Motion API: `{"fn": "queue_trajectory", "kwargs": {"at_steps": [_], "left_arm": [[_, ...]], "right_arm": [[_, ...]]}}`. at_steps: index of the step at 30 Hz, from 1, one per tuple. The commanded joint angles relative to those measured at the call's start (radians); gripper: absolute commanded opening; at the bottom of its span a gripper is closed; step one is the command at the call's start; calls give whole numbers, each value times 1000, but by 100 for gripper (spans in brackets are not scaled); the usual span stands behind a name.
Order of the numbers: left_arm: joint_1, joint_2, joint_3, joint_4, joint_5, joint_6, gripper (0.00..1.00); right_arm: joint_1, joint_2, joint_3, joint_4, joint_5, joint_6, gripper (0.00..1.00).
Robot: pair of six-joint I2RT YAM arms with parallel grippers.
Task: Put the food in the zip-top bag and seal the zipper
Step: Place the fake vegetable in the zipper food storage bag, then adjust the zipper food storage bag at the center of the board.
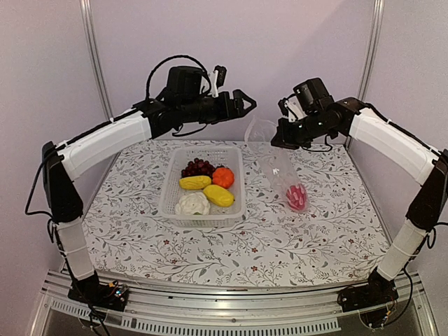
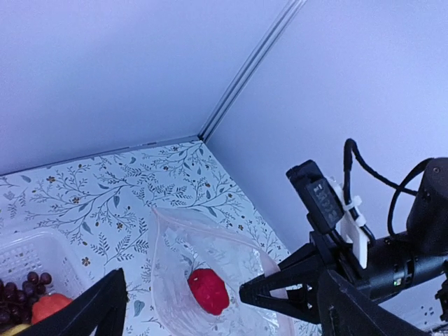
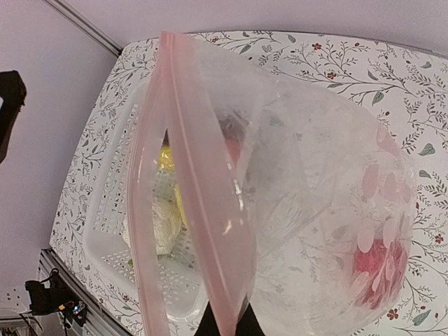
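Pink-tinted zipper [image 3: 208,210] fills the foreground of the right wrist view, pinched at its lower end by the right pincer [image 3: 224,323], whose fingers close narrowly on the strip. So gripped, the zip-top bag [image 1: 280,164] slants mouth-up beside the white basket [image 1: 166,203]. Its lower end apparently rests on the tabletop [image 1: 315,238], with the red pepper [image 1: 296,197] inside at the bottom. In the basket lie the grape bunch [image 1: 198,167], orange fruit [image 1: 223,177], two yellow pieces [image 1: 194,183] and cauliflower [image 1: 192,204]. High over the basket's far end hovers the left pincer [image 1: 249,103], spread wide and holding nothing. Step in hand, by judgement: loading, one item of six bagged. The next move calls for the left pincer to close on the free edge of the bag's mouth while the right holds the other side; sealing comes last.
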Motion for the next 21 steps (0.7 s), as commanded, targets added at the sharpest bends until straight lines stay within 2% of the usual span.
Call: {"fn": "queue_trajectory", "kwargs": {"at_steps": [1, 6, 16, 21], "left_arm": [[-4, -23, 7, -163, -106, -5, 86], [-1, -17, -72, -182, -55, -70, 70], [-3, 108, 8, -163, 50, -86, 57], [-3, 166, 72, -138, 99, -89, 30]], "right_arm": [[-4, -38, -20, 22, -5, 8, 0], [-3, -46, -47, 43, -13, 4, 0], [-3, -47, -52, 38, -17, -29, 0], [-3, -44, -38, 33, -7, -29, 0]]}}
